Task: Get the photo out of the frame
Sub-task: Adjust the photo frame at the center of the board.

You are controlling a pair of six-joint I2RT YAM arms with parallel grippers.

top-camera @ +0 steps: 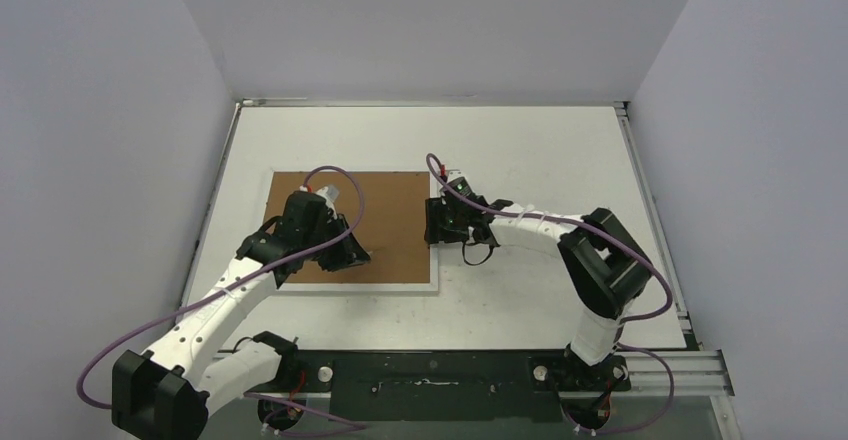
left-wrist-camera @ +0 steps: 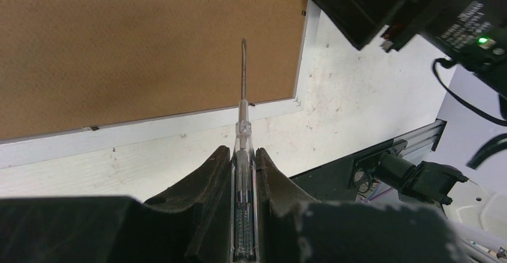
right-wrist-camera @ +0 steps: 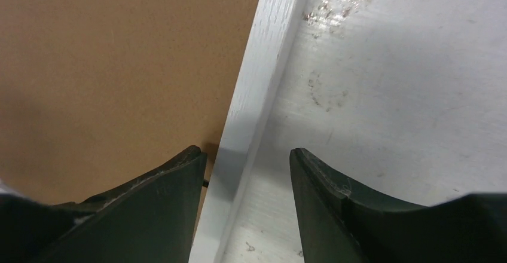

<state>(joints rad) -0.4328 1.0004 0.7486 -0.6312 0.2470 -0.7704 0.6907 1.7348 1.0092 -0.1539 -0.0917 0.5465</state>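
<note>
White bench [top-camera: 530, 150] carries the frame [top-camera: 395, 250] face down, photo presumably under its fibreboard back [left-wrist-camera: 149, 48], as the left hand [left-wrist-camera: 242, 153] clamps a screwdriver [left-wrist-camera: 243, 78] toward an edge clip [left-wrist-camera: 252, 104] and the half-open right hand [right-wrist-camera: 248, 161] straddles the border [right-wrist-camera: 263, 66] to steady it.

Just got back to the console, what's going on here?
The frame lies face down on the table, brown back up. The left gripper is shut on a screwdriver, its tip over the back near the edge. The right gripper stands open astride the frame's white border. The back is not yet out; no photo shows.
</note>
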